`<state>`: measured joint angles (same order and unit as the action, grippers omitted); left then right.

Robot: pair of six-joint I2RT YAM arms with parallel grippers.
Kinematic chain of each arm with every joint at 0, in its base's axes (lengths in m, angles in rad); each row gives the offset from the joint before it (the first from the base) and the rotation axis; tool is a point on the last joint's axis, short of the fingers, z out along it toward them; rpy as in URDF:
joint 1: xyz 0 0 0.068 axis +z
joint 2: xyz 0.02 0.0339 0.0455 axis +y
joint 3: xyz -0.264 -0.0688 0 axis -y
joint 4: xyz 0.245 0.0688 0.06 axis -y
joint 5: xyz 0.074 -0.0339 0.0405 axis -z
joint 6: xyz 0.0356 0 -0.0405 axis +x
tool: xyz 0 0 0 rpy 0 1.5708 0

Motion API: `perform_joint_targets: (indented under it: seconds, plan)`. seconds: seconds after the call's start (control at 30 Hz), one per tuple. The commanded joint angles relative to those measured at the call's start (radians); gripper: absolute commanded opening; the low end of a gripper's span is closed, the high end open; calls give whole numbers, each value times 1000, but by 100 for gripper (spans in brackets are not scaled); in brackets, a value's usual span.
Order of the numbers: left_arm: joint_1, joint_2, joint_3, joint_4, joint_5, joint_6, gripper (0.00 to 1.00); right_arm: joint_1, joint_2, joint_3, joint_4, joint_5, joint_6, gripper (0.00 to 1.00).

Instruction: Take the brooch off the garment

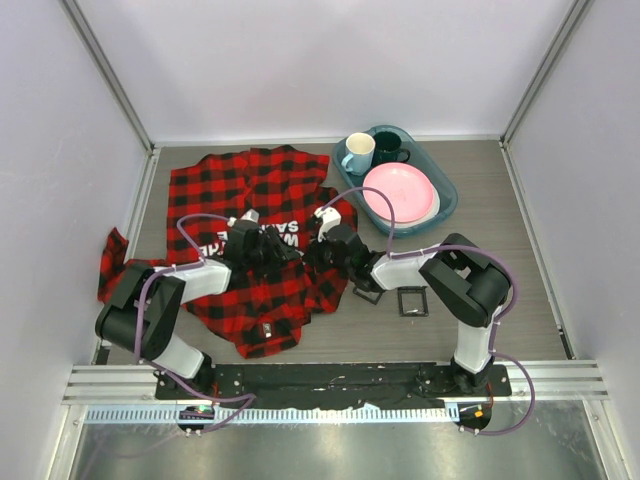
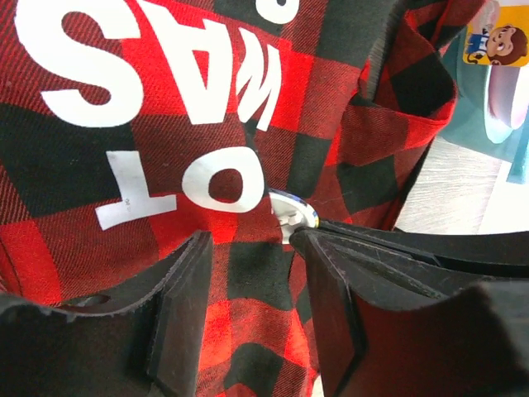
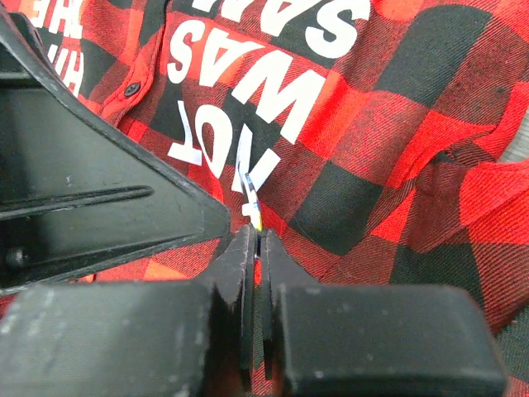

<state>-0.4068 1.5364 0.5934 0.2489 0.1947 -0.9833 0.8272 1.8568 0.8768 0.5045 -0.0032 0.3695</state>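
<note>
The red-and-black checked shirt [image 1: 250, 190] is lying spread over the left half of the table [image 1: 520, 230], with one sleeve trailing off toward the far left wall. White block letters are running across its middle, upside down as seen from the arms.

The left claw [image 2: 248, 248] is reaching in over the printed patch. It is released, with its two fingers standing apart over the checked cloth and gripping nothing. One finger [image 2: 178, 306] is resting on the fabric below the lettering. The other is sitting just beside the brooch.

The brooch [image 2: 293, 213] is showing as a small shiny metal disc. It is sitting on the shirt at the lower edge of the lettering, next to the letters "OT", between the two claws near the middle of the table.

The right claw [image 3: 258, 244] is coming in from the right and is clenched on the brooch. Its fingertips are pressing together on the brooch's thin rim, which the right wrist view is showing edge-on as a pale sliver standing up from the cloth.

Further right, two small black square frames [image 1: 413, 301] are lying on the bare table. Beyond them, a teal tray [image 1: 445, 205] is holding a pink plate [image 1: 400, 192], a pale mug [image 1: 358, 152] and a dark mug [image 1: 388, 148].
</note>
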Motion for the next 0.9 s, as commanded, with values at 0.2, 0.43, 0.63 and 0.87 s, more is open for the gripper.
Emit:
perform_joint_targets:
  seconds: [0.2,0.43,0.63,0.87]
  plan:
    - [-3,11,8,52,11,15,33,3,-36,13,8,-14,-7,1]
    - [-3,22,23,44,9,23,31,3,-34,17,5,-27,-15,1]
    - [-3,39,26,66,23,14,34,4,-31,21,0,-32,-20,1]
    - [-3,42,28,64,20,15,39,3,-30,24,-4,-38,-21,1]
